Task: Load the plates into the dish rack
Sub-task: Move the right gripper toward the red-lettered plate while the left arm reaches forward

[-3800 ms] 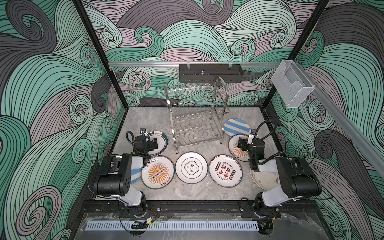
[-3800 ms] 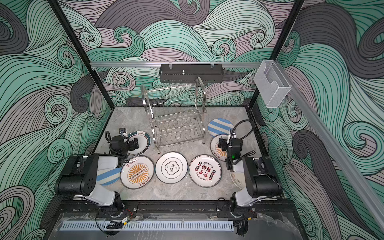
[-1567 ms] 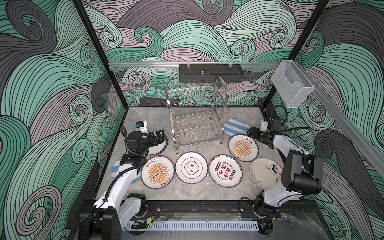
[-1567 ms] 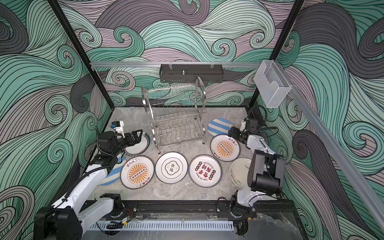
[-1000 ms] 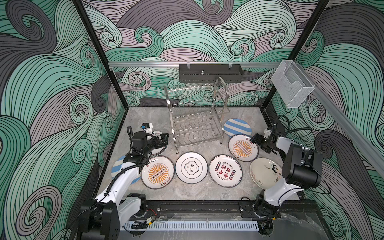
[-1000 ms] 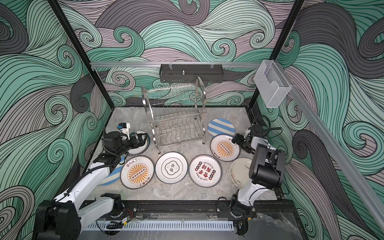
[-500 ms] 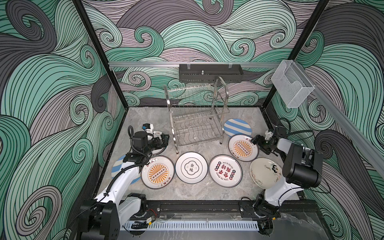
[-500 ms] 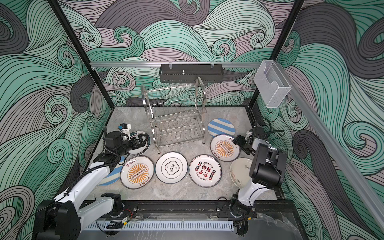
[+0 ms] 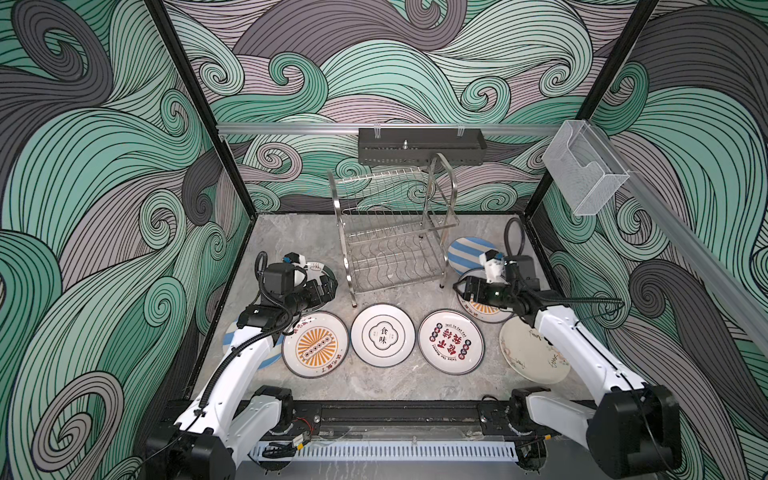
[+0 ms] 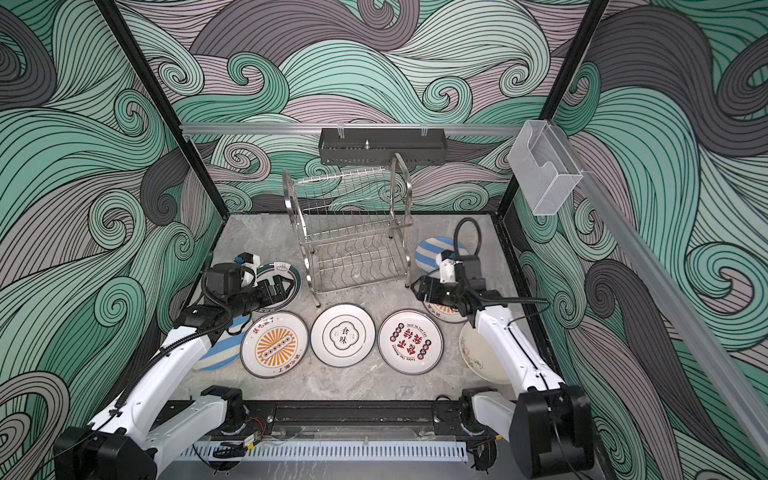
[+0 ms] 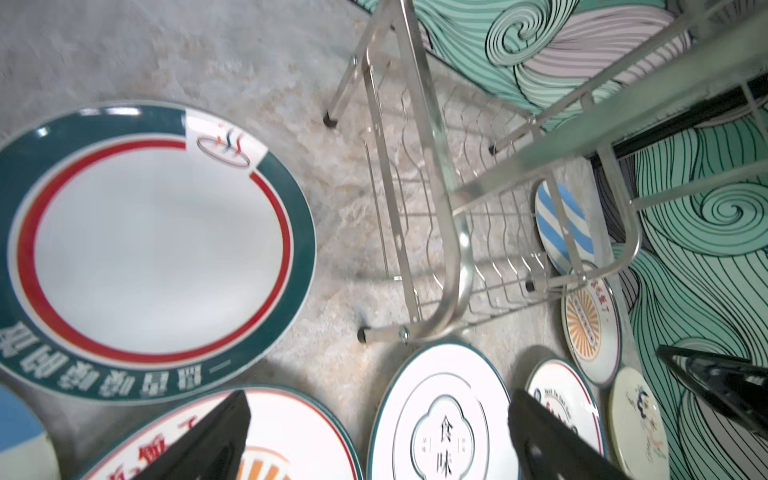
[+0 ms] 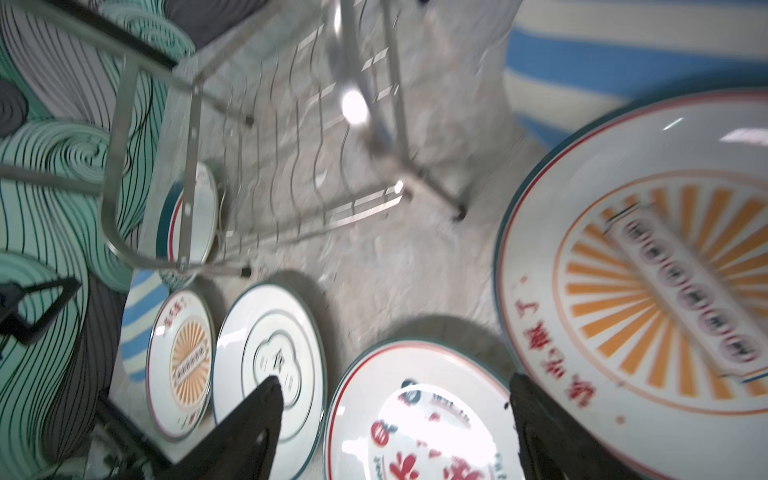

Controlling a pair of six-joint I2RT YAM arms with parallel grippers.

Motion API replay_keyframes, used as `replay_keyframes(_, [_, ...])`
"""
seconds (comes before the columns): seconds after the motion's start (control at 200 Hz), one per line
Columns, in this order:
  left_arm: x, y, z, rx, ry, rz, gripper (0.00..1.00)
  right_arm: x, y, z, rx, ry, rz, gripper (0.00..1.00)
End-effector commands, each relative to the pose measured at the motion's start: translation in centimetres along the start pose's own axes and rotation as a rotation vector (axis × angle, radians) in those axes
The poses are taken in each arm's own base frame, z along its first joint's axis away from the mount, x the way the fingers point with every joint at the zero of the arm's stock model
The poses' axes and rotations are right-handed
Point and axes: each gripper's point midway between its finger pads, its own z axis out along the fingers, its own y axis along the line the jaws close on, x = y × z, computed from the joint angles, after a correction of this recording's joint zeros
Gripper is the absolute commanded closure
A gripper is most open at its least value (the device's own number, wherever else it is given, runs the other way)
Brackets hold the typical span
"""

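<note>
In both top views the dish rack (image 9: 395, 237) stands at the back middle of the grey table (image 9: 291, 232), and the plates (image 9: 382, 335) lie flat on the table around its front and sides. The left gripper (image 9: 328, 289) hangs over a green-rimmed plate (image 9: 318, 268) left of the rack, and the right gripper (image 10: 422, 291) over the edge of a sunburst plate (image 10: 446, 309) to the rack's right. In the left wrist view its fingers (image 11: 199, 440) are spread wide, gripping nothing, with the green-rimmed plate just beside the rack's foot. The right wrist view is blurred, yet its fingers (image 12: 249, 428) stand equally wide apart and empty, beside the sunburst plate
</note>
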Motion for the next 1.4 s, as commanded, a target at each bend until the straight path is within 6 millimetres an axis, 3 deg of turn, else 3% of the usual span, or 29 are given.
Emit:
replay_keyframes(0.0, [4.3,0.0,-1.4,-0.010,0.120,-0.039,0.01,5.9,-0.8,-1.0,0.076,0.129,0.079,0.16])
replay_keyframes(0.16, [7.0,-1.0,-2.9,0.024,0.157,-0.007,0.01,9.9,-2.4,-3.3,0.187,0.156,0.175,0.19])
replay_keyframes(0.34, [9.2,-4.1,-2.3,0.162,0.196,0.067,0.01,9.9,-3.8,-3.1,0.282,0.120,0.296,0.18])
replay_keyframes(0.53, [9.9,-7.7,-1.1,0.225,0.257,0.247,0.01,10.9,-5.8,-2.4,0.389,0.170,0.327,0.17])
replay_keyframes(0.901, [11.6,-14.7,2.2,0.344,0.331,0.489,0.01,12.5,-6.9,-1.2,0.355,0.106,0.375,0.16])
replay_keyframes(1.201, [13.9,-18.1,4.6,0.374,0.389,0.643,0.01,14.1,-7.8,0.0,0.317,0.078,0.422,0.16])
replay_keyframes(1.361, [14.6,-19.9,5.6,0.413,0.391,0.679,0.01,14.2,-7.9,0.2,0.274,0.044,0.441,0.21])
replay_keyframes(1.396, [15.3,-19.8,6.6,0.404,0.416,0.683,0.01,14.3,-7.9,0.3,0.262,0.037,0.446,0.22])
